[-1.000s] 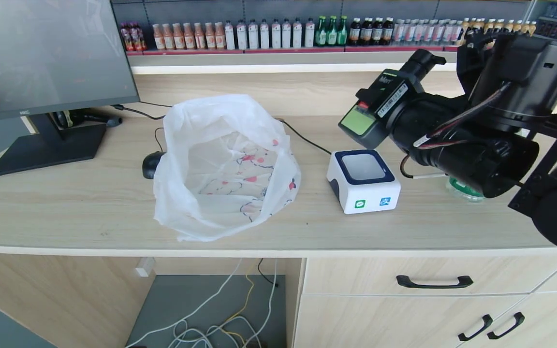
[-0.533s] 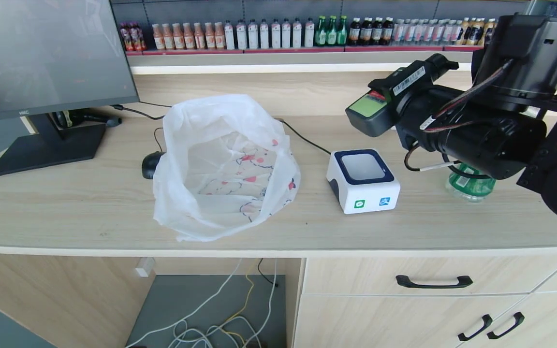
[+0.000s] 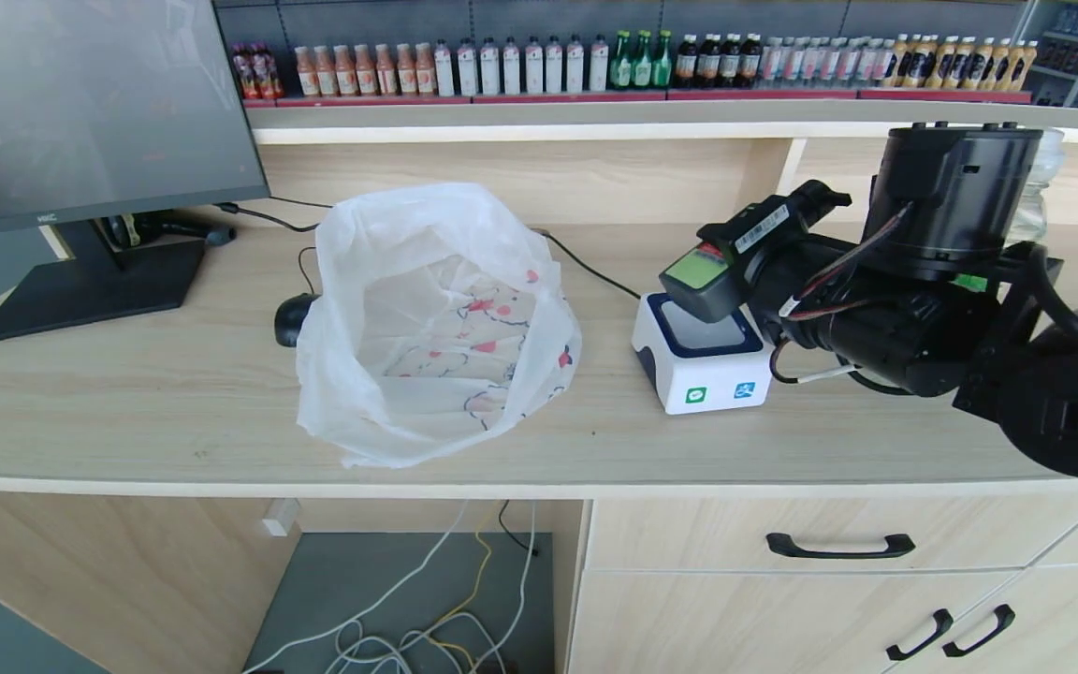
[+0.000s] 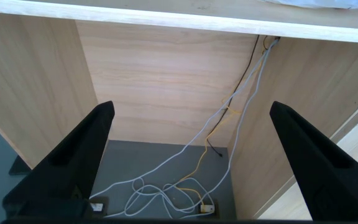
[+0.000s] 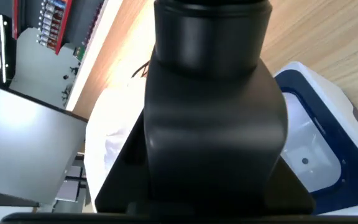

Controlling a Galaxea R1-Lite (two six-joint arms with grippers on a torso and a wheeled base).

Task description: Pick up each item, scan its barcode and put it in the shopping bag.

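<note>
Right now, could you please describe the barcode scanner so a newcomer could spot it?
On the wooden counter, just right of the white shopping bag, sits the scanner. It is the only small white cube, with a dark blue frame around its glass top.

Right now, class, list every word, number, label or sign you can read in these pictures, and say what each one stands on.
No wording reads with certainty.
Logo under the screen of the monitor: too small to read.
Barcode label on the held item: bars show, digits too small.
Front of the scanner: one green and one blue square icon, no words.
Labels on the shelf bottles: too small.
</note>
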